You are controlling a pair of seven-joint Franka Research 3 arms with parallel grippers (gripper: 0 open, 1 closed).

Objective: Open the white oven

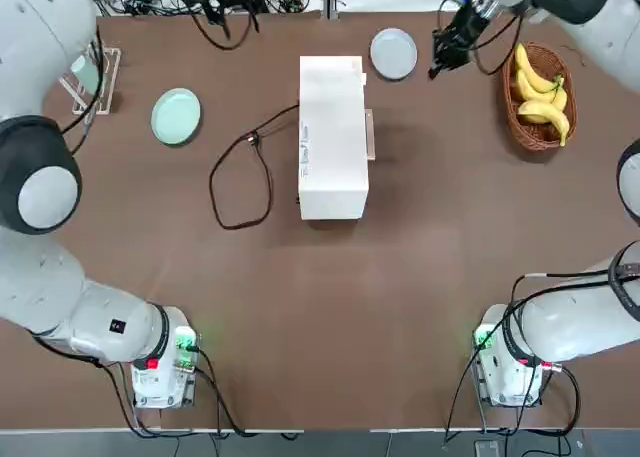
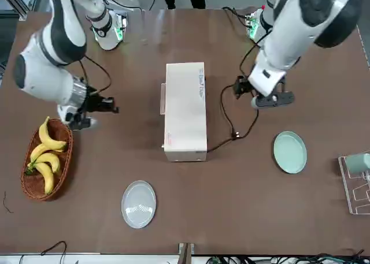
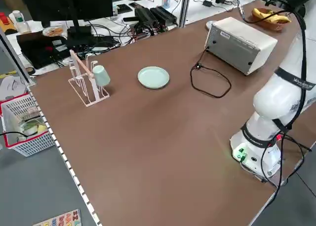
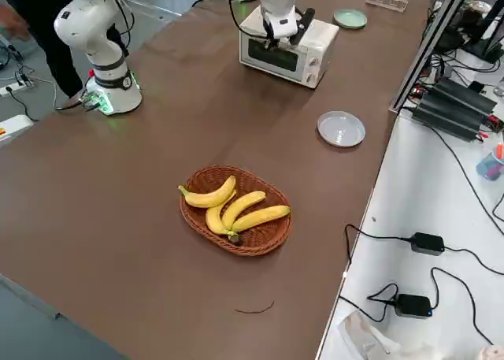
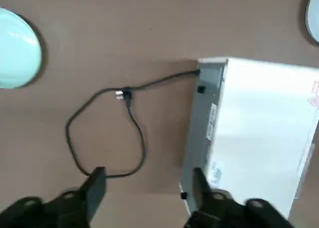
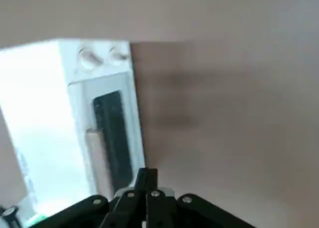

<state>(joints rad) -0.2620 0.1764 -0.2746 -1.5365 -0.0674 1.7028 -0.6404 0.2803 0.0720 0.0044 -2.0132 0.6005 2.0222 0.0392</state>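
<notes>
White oven door shut, facing right gripper; fingers pressed together, holding nothing, poised well clear. Left gripper fingers spread, empty, hovering behind near cord.

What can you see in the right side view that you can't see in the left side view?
Only the right side view shows the white oven's glass door and knobs, still closed, and the grey plate. Only the left side view shows the oven's back with its black power cord, and the cup rack. Both show the oven, the green plate and the basket of bananas.
</notes>
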